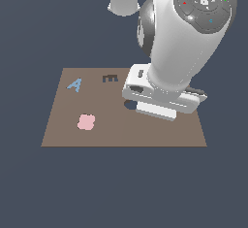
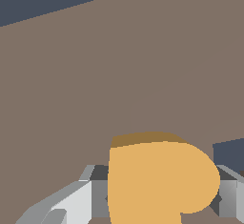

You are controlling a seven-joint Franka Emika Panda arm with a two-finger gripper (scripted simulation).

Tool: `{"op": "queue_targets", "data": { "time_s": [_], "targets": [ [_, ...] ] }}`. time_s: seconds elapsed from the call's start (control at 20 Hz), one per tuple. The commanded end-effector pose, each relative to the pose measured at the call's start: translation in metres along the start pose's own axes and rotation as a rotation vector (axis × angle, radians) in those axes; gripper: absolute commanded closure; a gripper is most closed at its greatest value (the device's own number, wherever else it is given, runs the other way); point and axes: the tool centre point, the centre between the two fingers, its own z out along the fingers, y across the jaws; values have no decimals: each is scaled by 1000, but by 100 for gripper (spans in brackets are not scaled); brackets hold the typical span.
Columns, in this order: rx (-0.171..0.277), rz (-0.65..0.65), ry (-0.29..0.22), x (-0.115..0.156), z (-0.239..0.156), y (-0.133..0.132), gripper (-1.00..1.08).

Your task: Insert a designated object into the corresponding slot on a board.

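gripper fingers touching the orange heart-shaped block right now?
Touching. In the wrist view, the grey gripper fingers press against both sides of the orange heart-shaped block, with no gap showing. The exterior view hides the contact behind the arm.

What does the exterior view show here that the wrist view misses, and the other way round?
Only the exterior view shows the pink piece, the light-blue letter A, the dark E-shaped cut-out, a sliver of another dark hole by the arm, and the arm's body.

Only the wrist view shows the orange heart between the fingers of the gripper.

Both show the brown board.
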Motion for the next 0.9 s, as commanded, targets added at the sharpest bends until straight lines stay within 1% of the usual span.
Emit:
{"op": "queue_targets", "data": {
  "time_s": [0.0, 0.2, 0.4, 0.6, 0.85],
  "targets": [
    [0, -19, 1, -3, -1, 18, 108],
    [0, -44, 1, -6, -3, 43, 108],
    [0, -61, 1, -6, -4, 60, 108],
    [0, -70, 1, -6, -5, 69, 108],
    [0, -68, 0, -6, -3, 69, 108]
  ]
}}
